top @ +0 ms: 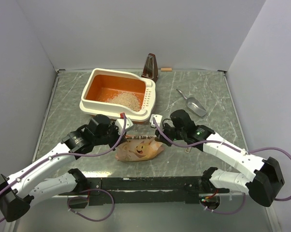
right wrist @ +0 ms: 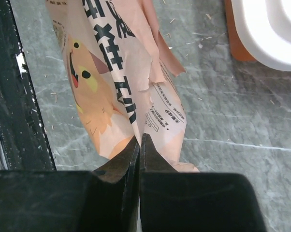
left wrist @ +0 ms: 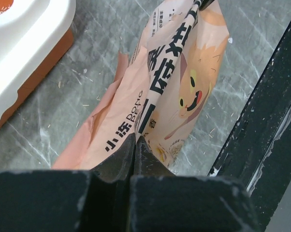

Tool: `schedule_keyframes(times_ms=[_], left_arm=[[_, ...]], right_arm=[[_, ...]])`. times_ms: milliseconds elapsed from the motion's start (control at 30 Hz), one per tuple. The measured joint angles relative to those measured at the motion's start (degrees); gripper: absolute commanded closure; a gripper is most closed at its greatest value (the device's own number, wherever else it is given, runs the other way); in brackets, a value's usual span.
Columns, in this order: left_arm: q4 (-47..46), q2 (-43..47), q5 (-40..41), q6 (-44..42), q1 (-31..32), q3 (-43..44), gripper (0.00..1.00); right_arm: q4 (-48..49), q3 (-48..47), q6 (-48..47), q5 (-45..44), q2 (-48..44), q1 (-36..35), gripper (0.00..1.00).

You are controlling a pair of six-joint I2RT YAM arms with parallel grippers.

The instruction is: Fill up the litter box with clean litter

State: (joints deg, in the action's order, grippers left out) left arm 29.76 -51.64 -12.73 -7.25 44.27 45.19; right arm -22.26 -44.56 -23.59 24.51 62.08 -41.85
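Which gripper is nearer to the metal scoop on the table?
Right. The right gripper, shut on the bag, sits left of the scoop in the top view; the left gripper, on the bag's other end, is farther left.

White shells are covering the long links of the left arm (top: 44,169) and the right arm (top: 232,154), with black housings bulging at each joint. A thin purple cable (top: 276,148) is trailing along each arm and looping out near the bases. A small green light (top: 198,129) is glowing on the right arm's black wrist. Seen from the wrist cameras, the left end effector (left wrist: 136,140) and the right end effector (right wrist: 139,140) are showing matte black, wedge-shaped fingers tapering to thin edges. A black rail (top: 150,183) is joining both bases.
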Motion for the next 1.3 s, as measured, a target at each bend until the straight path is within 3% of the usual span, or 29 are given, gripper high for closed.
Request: schedule_keyframes(times_ms=[33,67,200,333,367,500,633,767,1067,1300], left_arm=[[-0.2,0.0,0.0,0.0,0.0,-0.2,0.99],[-0.5,0.0,0.1,0.0,0.0,-0.5,0.99],[-2.2,0.1,0.2,0.4,-0.2,-1.6,0.99],[-2.5,0.1,0.5,0.5,-0.3,-1.6,0.99],[-2.5,0.1,0.6,0.6,-0.4,-1.6,0.99],[-2.6,0.9,0.6,0.9,-0.6,-2.1,0.99],[-2.6,2.1,0.5,1.0,-0.5,-2.8,0.99],[-2.3,2.7,0.6,1.1,-0.5,-2.9,0.99],[-3.0,3.3,1.2,2.1,-0.5,-3.7,0.99],[-3.0,3.3,1.8,2.4,-0.3,-3.7,0.98]], right_arm=[[0.1,0.0,0.2,0.1,0.3,0.0,0.89],[0.3,0.0,0.6,0.1,0.3,0.1,0.76],[0.6,0.0,2.5,-1.5,-0.1,0.8,0.57],[0.8,0.0,5.8,-4.1,-3.3,3.4,0.51],[0.6,0.0,7.3,-5.1,-4.5,4.5,0.42],[0.1,-0.4,14.8,-12.6,-9.4,8.0,0.25],[-2.7,-3.3,25.1,-24.5,-12.3,9.5,0.25],[-5.8,-4.9,34.5,-29.9,-12.3,10.8,0.26],[-13.5,3.4,53.7,-32.6,-13.5,21.7,0.40],[-14.4,11.7,62.6,-31.9,-14.0,28.9,0.39]])
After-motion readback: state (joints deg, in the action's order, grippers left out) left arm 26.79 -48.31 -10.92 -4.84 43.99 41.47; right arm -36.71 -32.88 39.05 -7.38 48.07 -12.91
